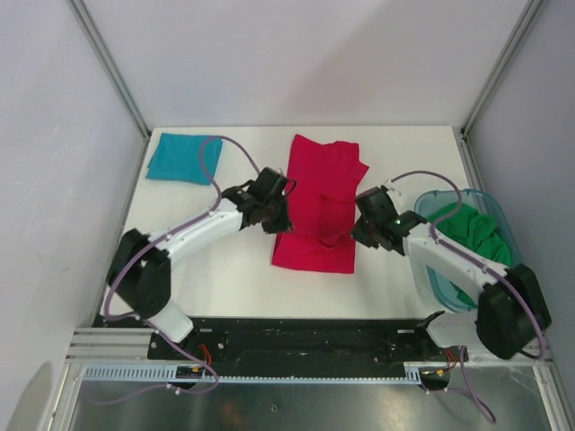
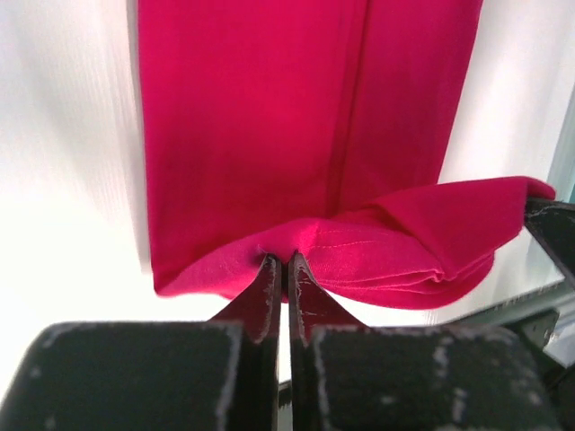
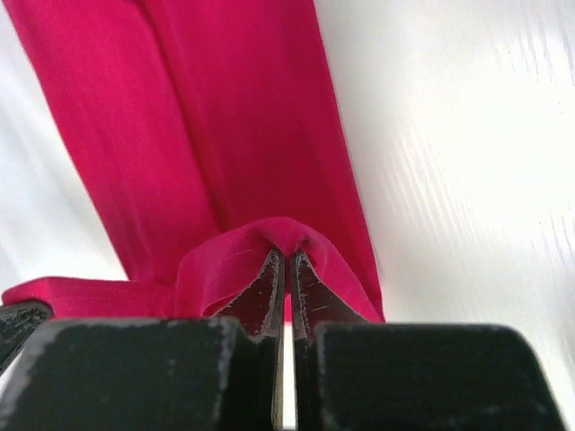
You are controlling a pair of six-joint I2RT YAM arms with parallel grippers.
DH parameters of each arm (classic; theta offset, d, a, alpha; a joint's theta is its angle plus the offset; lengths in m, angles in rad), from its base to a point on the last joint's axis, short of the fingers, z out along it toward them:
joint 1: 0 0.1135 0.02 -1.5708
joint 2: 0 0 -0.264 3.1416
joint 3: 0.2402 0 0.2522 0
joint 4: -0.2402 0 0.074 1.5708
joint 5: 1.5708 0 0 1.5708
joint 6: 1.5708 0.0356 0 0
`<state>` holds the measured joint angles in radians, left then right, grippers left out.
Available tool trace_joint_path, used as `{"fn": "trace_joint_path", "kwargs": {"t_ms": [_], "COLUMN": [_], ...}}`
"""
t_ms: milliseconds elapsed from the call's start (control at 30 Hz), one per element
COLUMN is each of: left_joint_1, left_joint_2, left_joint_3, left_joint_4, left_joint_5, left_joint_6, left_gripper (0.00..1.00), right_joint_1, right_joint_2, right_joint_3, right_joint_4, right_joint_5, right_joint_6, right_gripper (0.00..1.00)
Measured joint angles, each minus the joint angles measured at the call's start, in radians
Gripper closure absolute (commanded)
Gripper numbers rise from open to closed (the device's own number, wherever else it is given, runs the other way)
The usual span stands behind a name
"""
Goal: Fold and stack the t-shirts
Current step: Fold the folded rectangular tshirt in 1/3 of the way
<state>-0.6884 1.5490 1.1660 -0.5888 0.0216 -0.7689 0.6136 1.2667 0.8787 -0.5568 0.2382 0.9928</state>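
Teal shirt sits folded far left, green shirt waits in the tub; left tool and right tool pinch the red shirt mid-fold.

The white bench in front of me carries the crimson t-shirt lengthwise across its middle, a folded teal t-shirt at the far left corner, and a see-through tub along the right edge.
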Motion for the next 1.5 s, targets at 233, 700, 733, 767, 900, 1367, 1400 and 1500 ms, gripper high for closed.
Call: {"fn": "trace_joint_path", "kwargs": {"t_ms": [233,700,733,767,900,1367,1400,1500], "left_joint_1": [0.061,0.135,0.143,0.148,0.173,0.195,0.196,0.198], "left_joint_2": [0.246,0.411,0.415,0.419,0.449,0.517,0.517,0.517], "left_joint_3": [0.185,0.308,0.318,0.326,0.369,0.402,0.407,0.419], "left_joint_4": [0.039,0.063,0.064,0.066,0.076,0.085,0.086,0.086], "left_joint_5": [-0.019,-0.037,-0.037,-0.037,-0.037,-0.018,-0.015,-0.006], "left_joint_6": [0.052,0.073,0.073,0.074,0.085,0.11,0.114,0.123], "left_gripper": [1.0,1.0,1.0,1.0,1.0,1.0,0.99,0.91], "right_joint_1": [-0.133,-0.233,-0.24,-0.246,-0.266,-0.293,-0.294,-0.295], "right_joint_2": [0.254,0.454,0.46,0.466,0.49,0.526,0.526,0.526], "right_joint_3": [0.075,0.175,0.185,0.194,0.211,0.229,0.229,0.231], "right_joint_4": [0.182,0.309,0.314,0.321,0.345,0.352,0.352,0.351], "right_joint_5": [-0.063,-0.15,-0.155,-0.16,-0.177,-0.22,-0.221,-0.221], "right_joint_6": [-0.109,-0.179,-0.183,-0.184,-0.19,-0.205,-0.205,-0.204], "right_gripper": [1.0,1.0,1.0,1.0,1.0,1.0,1.0,0.94]}}
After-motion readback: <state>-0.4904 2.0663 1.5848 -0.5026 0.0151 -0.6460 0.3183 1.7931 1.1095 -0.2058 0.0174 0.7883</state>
